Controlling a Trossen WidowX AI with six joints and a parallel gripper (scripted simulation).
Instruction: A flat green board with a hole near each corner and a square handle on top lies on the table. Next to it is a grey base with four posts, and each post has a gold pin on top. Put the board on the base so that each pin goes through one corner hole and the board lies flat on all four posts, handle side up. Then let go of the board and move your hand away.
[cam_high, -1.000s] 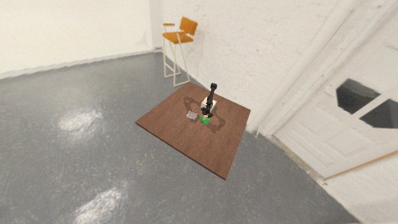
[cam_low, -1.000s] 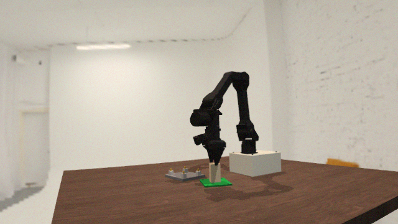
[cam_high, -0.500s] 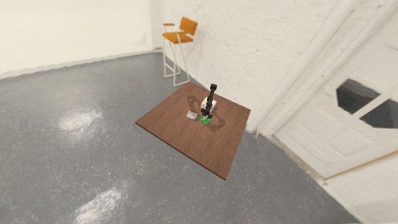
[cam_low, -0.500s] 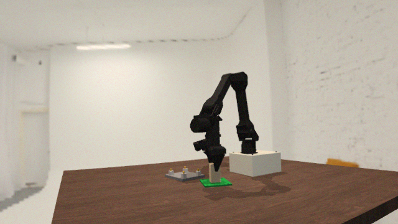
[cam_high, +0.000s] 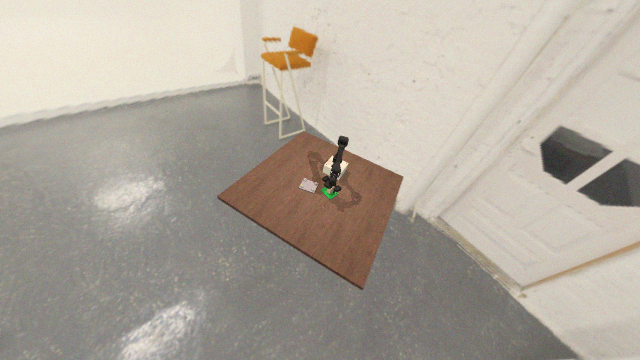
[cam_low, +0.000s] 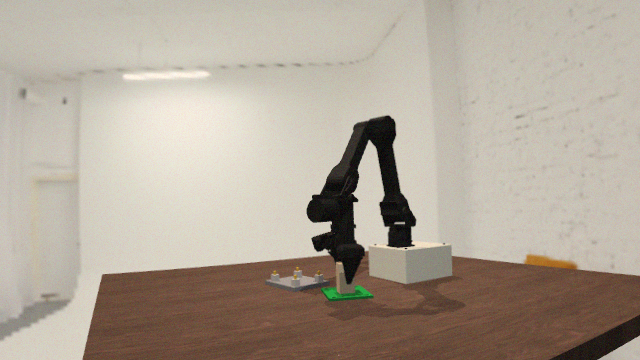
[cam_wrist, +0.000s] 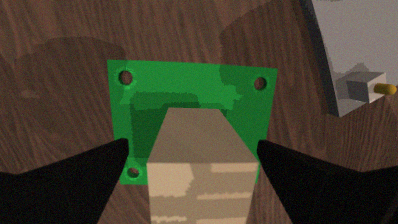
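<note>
Pincer (cam_high: 330, 187) (cam_low: 348, 282) (cam_wrist: 195, 146) wide, astride square handle (cam_high: 330, 190) (cam_low: 345, 280) (cam_wrist: 202, 175), nothing gripped. Green board (cam_high: 327, 194) (cam_low: 331, 295) (cam_wrist: 195, 75) flat on wooden table (cam_high: 320, 235) (cam_low: 210, 320) (cam_wrist: 60, 25), beside grey base (cam_high: 308, 185) (cam_low: 297, 287) (cam_wrist: 365, 35). Risk: right finger closer to handle; uneven closing could skew board.

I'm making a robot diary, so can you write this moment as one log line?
tool: open, astride handle | board: flat on table | base: beside it, pins bare
</note>
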